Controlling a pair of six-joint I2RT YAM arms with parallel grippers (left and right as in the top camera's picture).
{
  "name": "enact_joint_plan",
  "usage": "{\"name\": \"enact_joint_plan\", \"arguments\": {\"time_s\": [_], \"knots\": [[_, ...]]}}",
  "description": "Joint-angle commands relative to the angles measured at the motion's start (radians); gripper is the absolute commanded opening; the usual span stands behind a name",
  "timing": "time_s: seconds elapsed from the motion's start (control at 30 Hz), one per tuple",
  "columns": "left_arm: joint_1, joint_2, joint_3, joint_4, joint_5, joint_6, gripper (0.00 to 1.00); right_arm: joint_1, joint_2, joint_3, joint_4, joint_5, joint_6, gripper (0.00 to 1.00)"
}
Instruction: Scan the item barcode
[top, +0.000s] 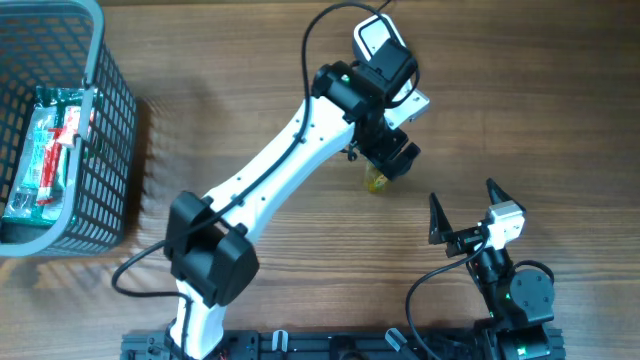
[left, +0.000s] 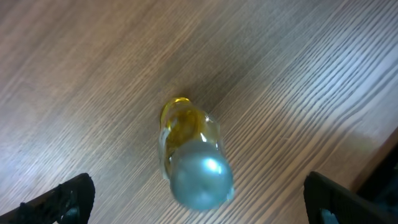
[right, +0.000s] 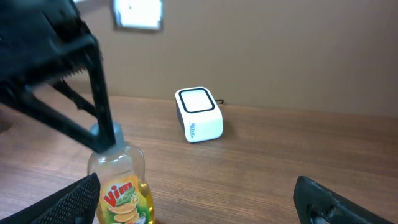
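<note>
Overhead, left gripper (top: 392, 160): spread wide and empty, hanging over the bottle (top: 377, 183) at mid-table.
Overhead, right gripper (top: 465, 215): also wide open, holding nothing, near the bottle on my right side.
Overhead, scanner (top: 377, 40): at the far edge, beyond my left wrist.
Overhead, basket (top: 110, 120): far to my left with packets inside, well apart from the bottle.
Left wrist, bottle: upright on the wooden table (left: 93, 74), its grey cap (left: 200, 177) straight below me, with my fingertips (left: 65, 198) clear of it on either side.
Right wrist, bottle: the yellow "Vim" label faces me. One left finger reaches down beside the cap, and I cannot tell whether it touches.
Right wrist, scanner: white box behind the bottle and apart from it, window facing up.
Barcode: not visible in any view.
Progress: I judge this an early stage. The bottle is not yet gripped. Closing on it, lifting it, finding the barcode and presenting it to the scanner all remain.
</note>
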Motion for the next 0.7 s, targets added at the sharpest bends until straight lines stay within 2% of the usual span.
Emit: {"name": "enact_joint_plan", "arguments": {"time_s": [0.0,0.1,0.2,0.37,0.6,0.67], "knots": [[-0.016,0.034,-0.007,0.004,0.022,0.019,1.00,-0.005,-0.002,-0.001,0.002,0.013,0.006,1.00],[-0.024,0.048,-0.007,0.004,0.010,0.014,1.00,-0.005,-0.002,-0.001,0.002,0.013,0.006,1.00],[-0.035,0.066,-0.007,0.009,-0.077,-0.056,1.00,-0.005,-0.002,-0.001,0.002,0.013,0.006,1.00],[-0.052,0.091,-0.007,0.016,-0.153,-0.095,1.00,-0.005,-0.002,-0.001,0.002,0.013,0.006,1.00],[-0.054,0.092,-0.008,0.019,-0.146,-0.094,1.00,-0.005,-0.002,-0.001,0.002,0.013,0.006,1.00],[-0.054,0.093,-0.008,0.025,-0.146,-0.094,0.81,-0.005,-0.002,-0.001,0.002,0.013,0.006,1.00]]}}
